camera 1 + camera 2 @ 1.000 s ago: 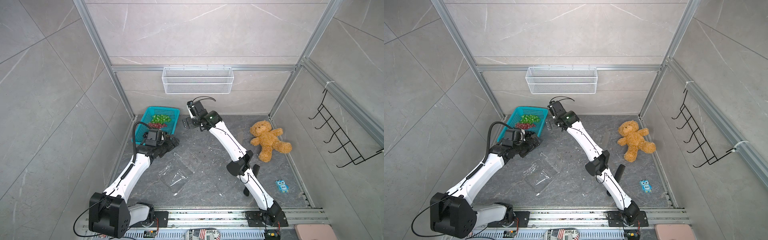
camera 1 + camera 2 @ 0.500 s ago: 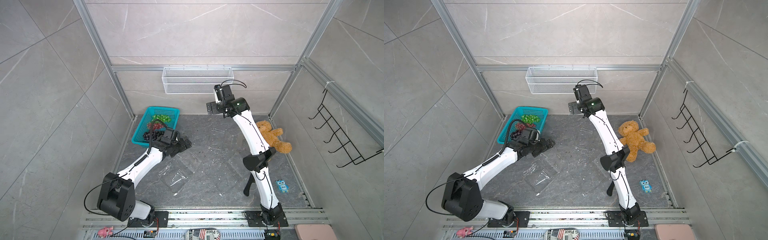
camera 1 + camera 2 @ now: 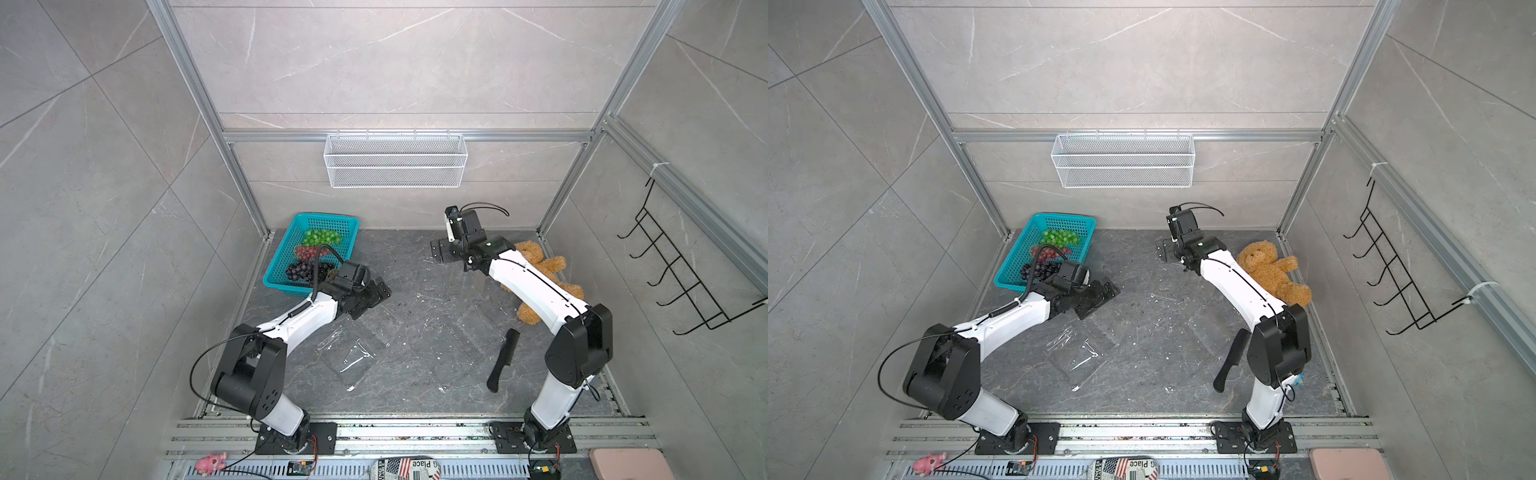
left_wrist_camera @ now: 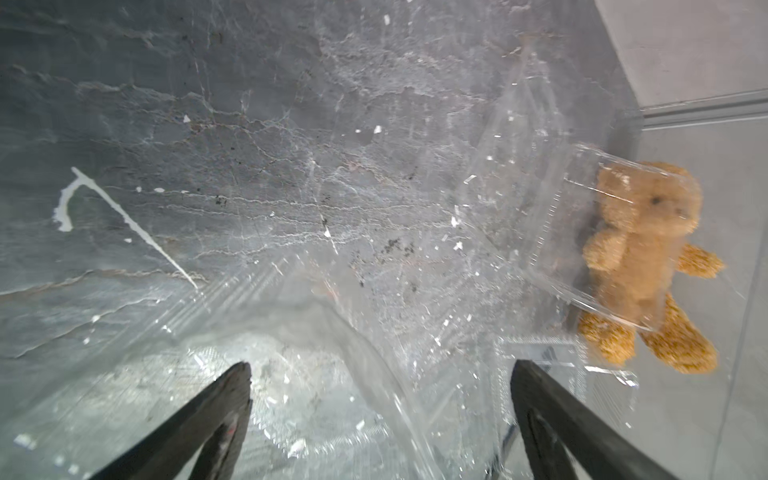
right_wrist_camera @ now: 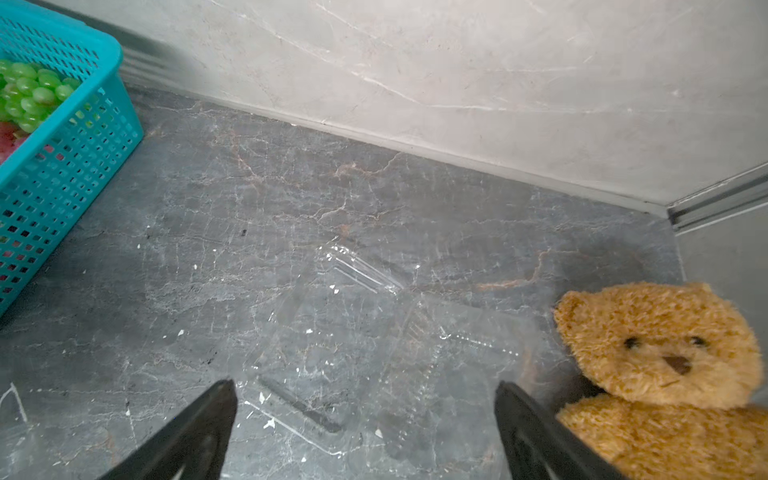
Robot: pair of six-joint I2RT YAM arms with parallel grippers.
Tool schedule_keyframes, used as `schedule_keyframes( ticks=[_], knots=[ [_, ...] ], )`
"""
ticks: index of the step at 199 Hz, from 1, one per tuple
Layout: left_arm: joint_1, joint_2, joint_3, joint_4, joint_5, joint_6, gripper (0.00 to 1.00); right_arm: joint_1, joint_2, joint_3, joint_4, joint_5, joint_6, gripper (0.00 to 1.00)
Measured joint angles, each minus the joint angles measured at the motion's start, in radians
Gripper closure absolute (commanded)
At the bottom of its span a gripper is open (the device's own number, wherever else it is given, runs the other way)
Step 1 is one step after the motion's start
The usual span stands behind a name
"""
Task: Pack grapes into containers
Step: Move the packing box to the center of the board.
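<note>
Dark stone counter lies under me, with grey tiled walls around. All the grapes, green, red and dark, sit in the teal basket at the far left corner. Three clear containers lie apart on the counter. My left gripper hangs just beside the basket, spread wide and grasping nothing, with a container close before it. My right gripper is spread wide too, with nothing in it; another container lies before it, beside the bear.

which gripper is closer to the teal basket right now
Left. The left gripper is close beside the near corner of the teal basket. The right gripper is well across the floor from it, near the teddy bear.
</note>
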Motion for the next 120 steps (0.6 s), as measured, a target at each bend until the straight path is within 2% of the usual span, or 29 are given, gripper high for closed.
schedule_keyframes(
  ticks=[47, 79, 120],
  knots=[
    [0.0, 0.148, 0.113, -0.008, 0.014, -0.001, 0.0, 0.001, -0.093, -0.232, 0.111, -0.064, 0.067, 0.0],
    [0.0, 0.276, 0.331, -0.039, 0.021, 0.023, 0.0, 0.0, -0.137, -0.341, 0.158, -0.08, 0.116, 0.01],
    [-0.008, 0.443, 0.599, -0.071, 0.062, 0.047, 0.0, -0.007, -0.166, -0.398, 0.173, -0.092, 0.156, 0.01]
  ],
)
